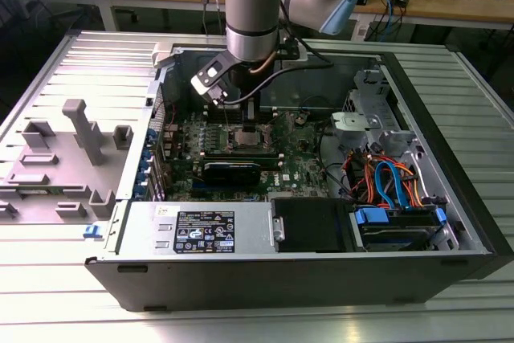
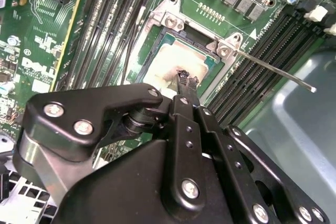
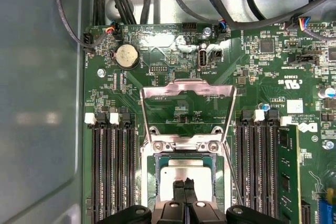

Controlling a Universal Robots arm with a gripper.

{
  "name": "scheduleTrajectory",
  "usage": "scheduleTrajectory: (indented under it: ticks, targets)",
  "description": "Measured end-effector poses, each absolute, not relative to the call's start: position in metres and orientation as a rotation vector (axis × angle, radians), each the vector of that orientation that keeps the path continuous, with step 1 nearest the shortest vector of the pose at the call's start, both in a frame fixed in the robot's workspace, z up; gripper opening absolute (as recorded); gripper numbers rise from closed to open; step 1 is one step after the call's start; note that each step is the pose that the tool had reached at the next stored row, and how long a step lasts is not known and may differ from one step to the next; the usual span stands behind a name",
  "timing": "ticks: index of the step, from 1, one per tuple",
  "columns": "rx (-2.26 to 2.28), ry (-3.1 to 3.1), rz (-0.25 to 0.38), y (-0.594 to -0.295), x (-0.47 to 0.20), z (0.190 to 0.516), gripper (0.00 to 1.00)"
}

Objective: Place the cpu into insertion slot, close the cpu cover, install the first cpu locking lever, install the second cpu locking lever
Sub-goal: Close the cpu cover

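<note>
The black gripper [image 3: 184, 188], fingers clenched on nothing, hangs directly over the dull grey square cpu [image 3: 172, 174], which lies in the silver-rimmed insertion slot [image 3: 148, 171].

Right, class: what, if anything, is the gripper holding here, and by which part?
Nothing, as far as shows. The gripper is shut, its tips over the face of the cpu, which lies in the insertion slot.

Coin battery [image 3: 126, 55] near black memory slots [image 3: 111, 174]; silver power supply [image 1: 201, 230] inside open case [image 1: 281, 279].
</note>
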State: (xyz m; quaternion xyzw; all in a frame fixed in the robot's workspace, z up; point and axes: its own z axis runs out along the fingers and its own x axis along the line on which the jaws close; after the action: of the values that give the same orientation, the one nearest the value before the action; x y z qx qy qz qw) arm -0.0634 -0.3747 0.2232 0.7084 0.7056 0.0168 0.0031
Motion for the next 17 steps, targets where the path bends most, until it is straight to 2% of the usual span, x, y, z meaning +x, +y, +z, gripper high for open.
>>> scheduleTrajectory:
  ticks: [17]
  targets:
    - [2.221, 2.212, 0.053, -0.3747, -0.0572, 0.2329, 0.11]
